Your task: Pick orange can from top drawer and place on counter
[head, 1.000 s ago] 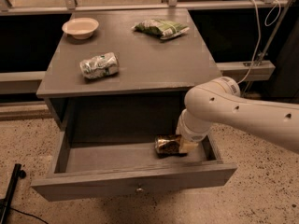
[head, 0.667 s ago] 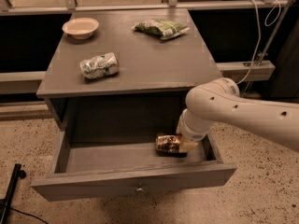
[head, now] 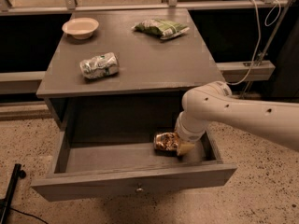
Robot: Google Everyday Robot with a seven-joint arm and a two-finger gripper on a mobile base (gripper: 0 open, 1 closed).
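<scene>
Now claw [head: 179,146] is sitting against orange can [head: 164,141] in top drawer [head: 117,161] (clenched or not, cannot tell); should be confirming firm hold, then rising clear of surface [head: 145,55] edge.

In the top drawer [head: 117,177], the gripper [head: 181,147] beside the orange can [head: 164,141] has edged slightly leftward, the can with it.

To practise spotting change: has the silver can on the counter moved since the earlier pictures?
No. The silver can still lies near the bowl on the counter; the tool is in the drawer beside the orange can.
</scene>
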